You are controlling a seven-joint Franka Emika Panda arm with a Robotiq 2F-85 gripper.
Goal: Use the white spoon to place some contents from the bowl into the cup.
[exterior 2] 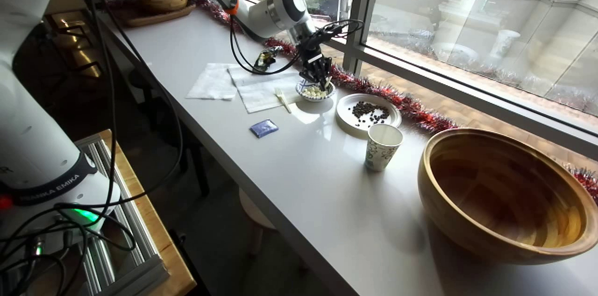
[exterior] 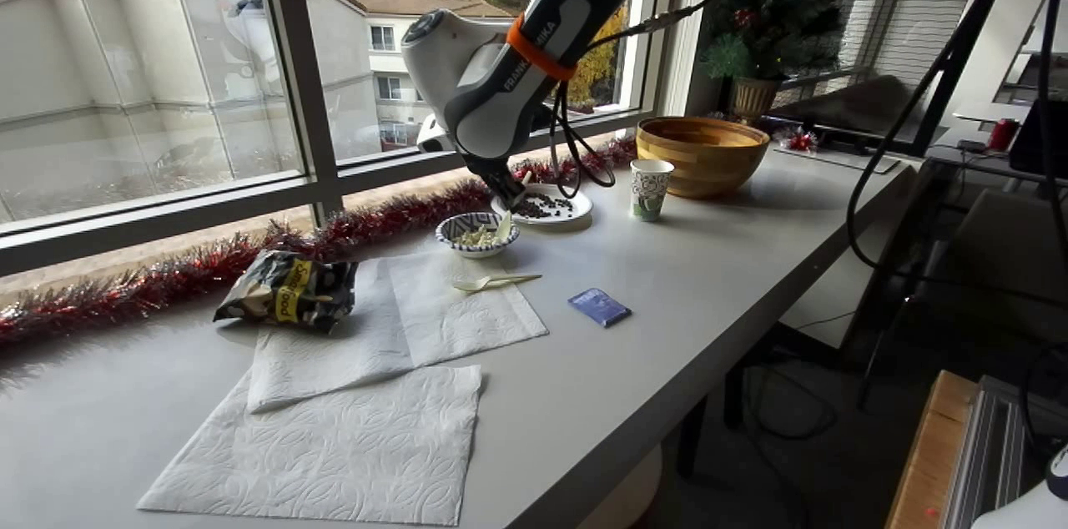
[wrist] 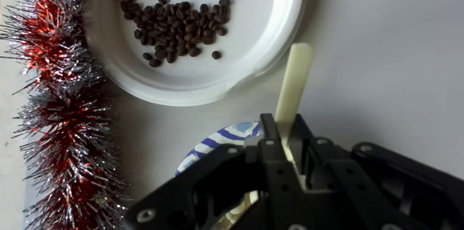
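My gripper (wrist: 284, 124) is shut on the handle of the white spoon (wrist: 296, 77). The handle's end sticks out past the fingertips in the wrist view. In an exterior view the spoon's lower part (exterior: 505, 226) stands tilted in the bowl (exterior: 451, 244). The bowl is small, with a blue and white zigzag rim (wrist: 221, 137), and holds pale popcorn-like bits. In an exterior view my gripper (exterior 2: 322, 82) is just above the bowl (exterior 2: 312, 98). The spoon's tip is hidden. The patterned paper cup (exterior: 651, 191) stands upright, apart from the bowl, also in an exterior view (exterior 2: 380, 151).
A white plate (exterior 2: 343, 123) with dark beans lies between bowl and cup. A large wooden bowl (exterior: 705, 158) stands behind the cup. A pale fork-like utensil (exterior 2: 281, 98), paper towels (exterior: 334, 445), a blue packet (exterior: 599, 306) and a snack bag (exterior: 288, 293) lie around. Tinsel (wrist: 65, 124) lines the window.
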